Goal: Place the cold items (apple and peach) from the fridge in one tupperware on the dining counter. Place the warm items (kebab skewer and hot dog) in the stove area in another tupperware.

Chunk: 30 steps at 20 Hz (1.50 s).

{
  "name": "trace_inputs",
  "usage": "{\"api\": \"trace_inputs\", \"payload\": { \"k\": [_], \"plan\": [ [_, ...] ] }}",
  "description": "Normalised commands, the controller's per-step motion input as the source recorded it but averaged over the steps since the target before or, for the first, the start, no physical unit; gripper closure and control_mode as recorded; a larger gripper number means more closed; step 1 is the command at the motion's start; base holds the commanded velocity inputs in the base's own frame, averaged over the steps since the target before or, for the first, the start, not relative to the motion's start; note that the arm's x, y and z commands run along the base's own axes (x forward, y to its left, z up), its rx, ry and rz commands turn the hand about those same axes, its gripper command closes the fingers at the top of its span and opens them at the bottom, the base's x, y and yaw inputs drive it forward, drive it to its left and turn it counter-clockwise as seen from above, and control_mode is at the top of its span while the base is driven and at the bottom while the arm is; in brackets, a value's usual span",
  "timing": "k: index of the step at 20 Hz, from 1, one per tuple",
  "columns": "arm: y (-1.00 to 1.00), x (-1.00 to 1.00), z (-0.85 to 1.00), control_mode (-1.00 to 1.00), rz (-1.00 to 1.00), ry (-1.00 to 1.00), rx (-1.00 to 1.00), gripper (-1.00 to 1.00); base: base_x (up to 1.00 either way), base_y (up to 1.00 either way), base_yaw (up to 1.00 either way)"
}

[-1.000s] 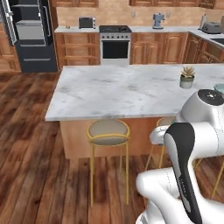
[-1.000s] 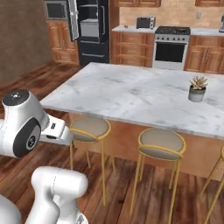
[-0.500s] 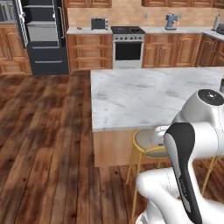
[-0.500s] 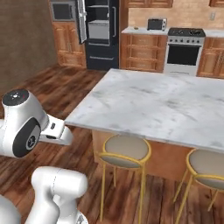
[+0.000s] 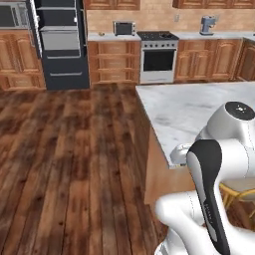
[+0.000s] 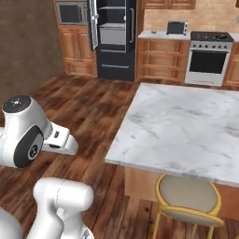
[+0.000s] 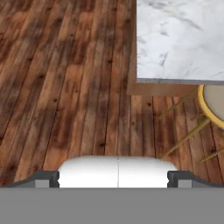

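Against far wall, black-fronted fridge

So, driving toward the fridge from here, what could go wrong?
1. The white-grey marbled dining counter corner sits close beside the arm; a turn may clip it.
2. The yellow-framed, tan-cushioned stool stands near the base's path.
3. The tall black fridge already has a door ajar; approaching on that side risks striking it.

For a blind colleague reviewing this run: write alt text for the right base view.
A white-grey marbled dining counter juts in from the right, a yellow-framed stool tucked under its near edge. Across the dark wood floor, the black fridge stands open beside a silver stove. The robot's white arm rises at lower left.
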Motion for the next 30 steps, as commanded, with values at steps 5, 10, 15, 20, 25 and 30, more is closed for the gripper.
{"api": "trace_inputs", "payload": {
  "k": [5,10,15,20,25,30],
  "plan": [
    [0.0,0.0,0.0,1.0,0.0,0.0,0.0,-1.0,0.81,1.0,-0.15],
    [0.0,0.0,0.0,1.0,0.0,0.0,0.0,-1.0,0.93,0.93,-0.16],
    [0.0,0.0,0.0,1.0,0.0,0.0,0.0,-1.0,0.95,0.52,-0.25],
    [0.0,0.0,0.0,1.0,0.0,0.0,0.0,-1.0,0.91,0.23,-0.33],
    [0.0,0.0,0.0,1.0,0.0,0.0,0.0,-1.0,0.92,0.29,-0.41],
    [0.0,0.0,0.0,1.0,0.0,0.0,0.0,-1.0,0.94,0.67,-0.48]
  ]
}}
